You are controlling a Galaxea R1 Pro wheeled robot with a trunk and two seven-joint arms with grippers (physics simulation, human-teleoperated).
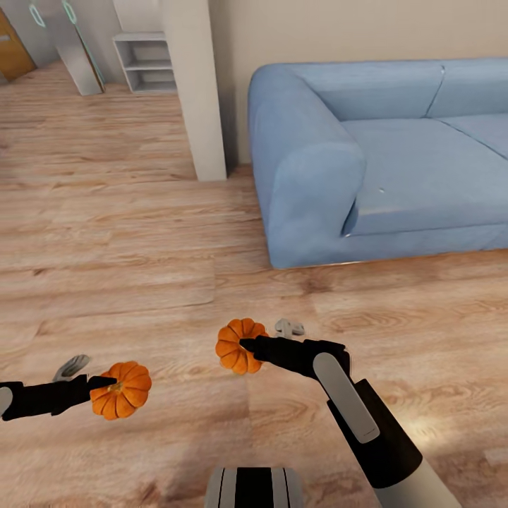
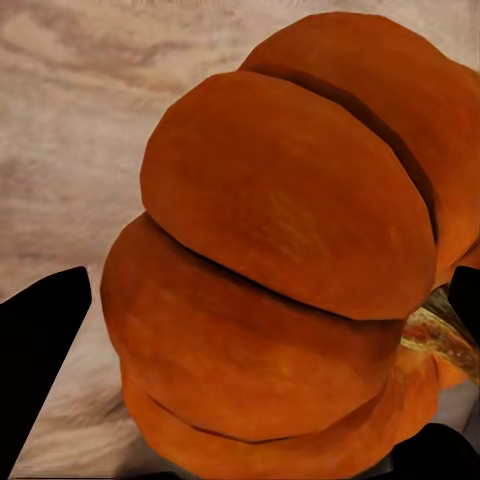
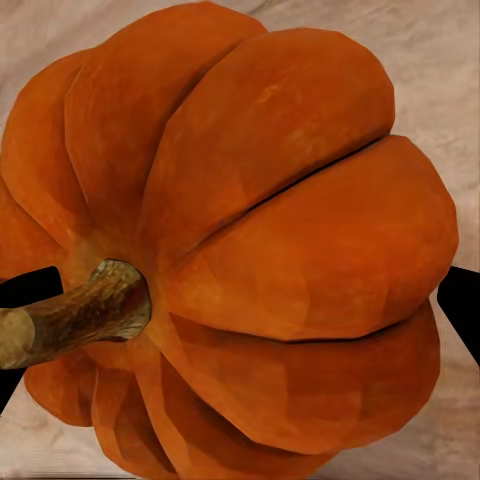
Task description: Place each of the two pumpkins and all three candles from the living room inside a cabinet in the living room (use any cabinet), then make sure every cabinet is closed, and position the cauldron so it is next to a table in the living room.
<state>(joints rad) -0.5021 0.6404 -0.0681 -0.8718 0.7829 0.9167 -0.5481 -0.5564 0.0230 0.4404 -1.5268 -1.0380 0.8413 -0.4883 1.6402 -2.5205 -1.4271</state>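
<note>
Both pumpkins lifted – left pumpkin (image 1: 121, 399) in left jaws, right pumpkin (image 1: 238, 346) in right jaws, near sofa (image 1: 367, 162) – cabinet, candles, cauldron pending

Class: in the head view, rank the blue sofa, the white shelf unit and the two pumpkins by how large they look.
1. Blue sofa
2. White shelf unit, though it stands farther from the camera
3. Left gripper's pumpkin and right gripper's pumpkin: alike, no ranking.

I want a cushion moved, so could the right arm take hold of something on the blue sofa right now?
Probably not: the right tool is shut on a pumpkin, and the sofa sits well beyond it.
</note>
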